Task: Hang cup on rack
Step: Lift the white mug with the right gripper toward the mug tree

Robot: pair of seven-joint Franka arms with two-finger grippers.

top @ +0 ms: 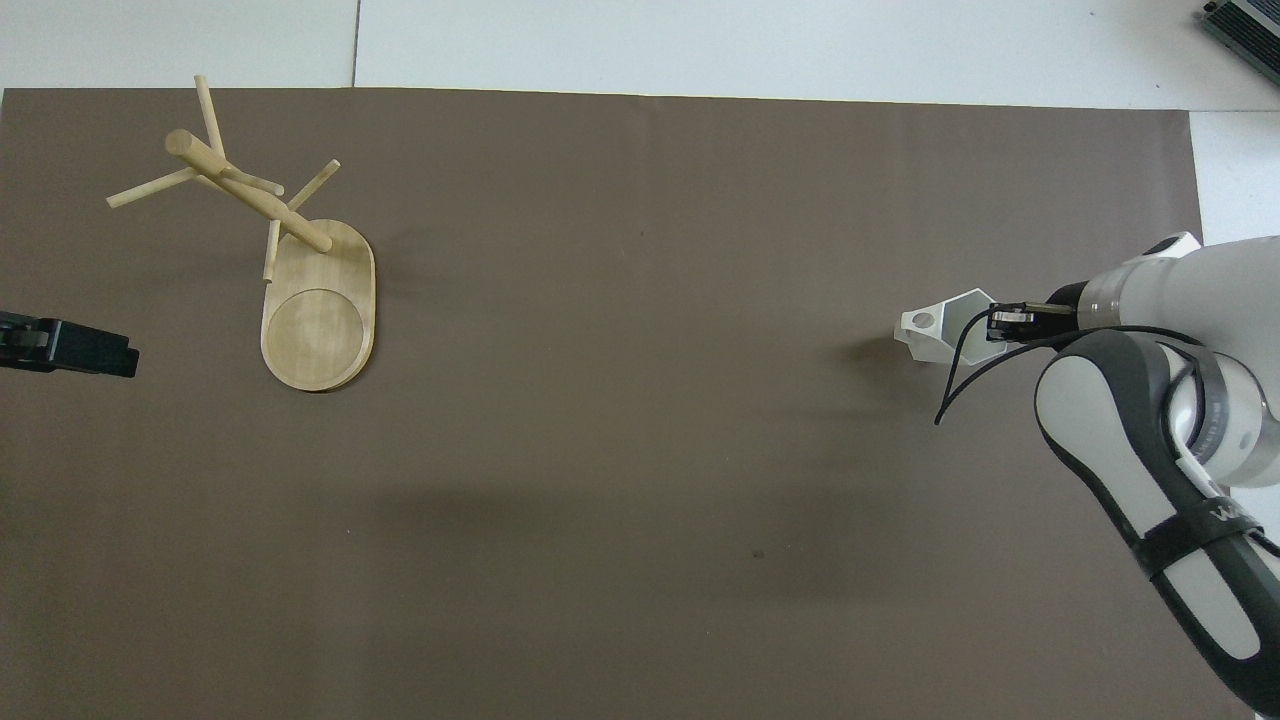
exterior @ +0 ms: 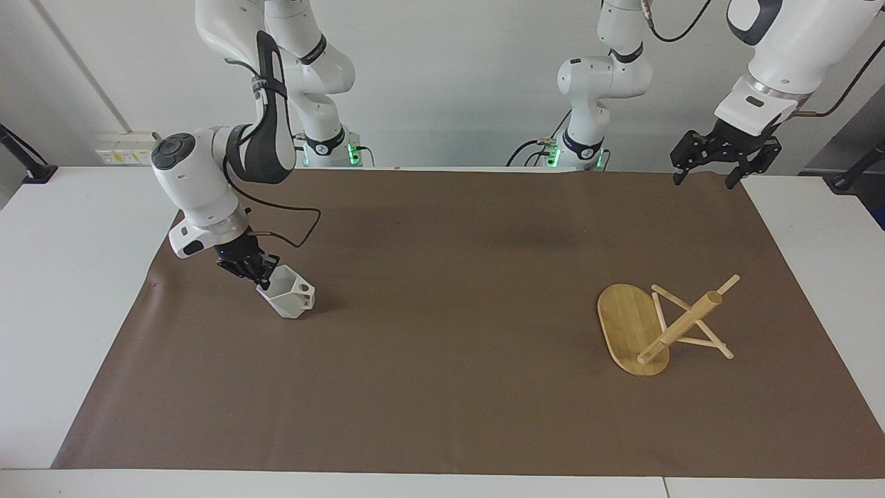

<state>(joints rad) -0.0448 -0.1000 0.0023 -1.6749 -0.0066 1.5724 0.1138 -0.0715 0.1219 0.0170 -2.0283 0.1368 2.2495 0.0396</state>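
My right gripper is clamped on the rim wall of the cup, one finger inside the mouth and one outside, because that thin wall is the easiest edge to pinch. The cup hangs tilted from the grip over the brown mat at the right arm's end of the table, its lowest corner at or barely above the mat (I cannot tell which). Its boxy handle points away from my fingers toward the middle of the table, so the hole stays free for a peg.

The rack stands well apart at the left arm's end, its post leaning in both views, pegs crossing it.

My left gripper waits with its fingers spread, up over the middle of the mat's end edge, leaving the carry path unobstructed.
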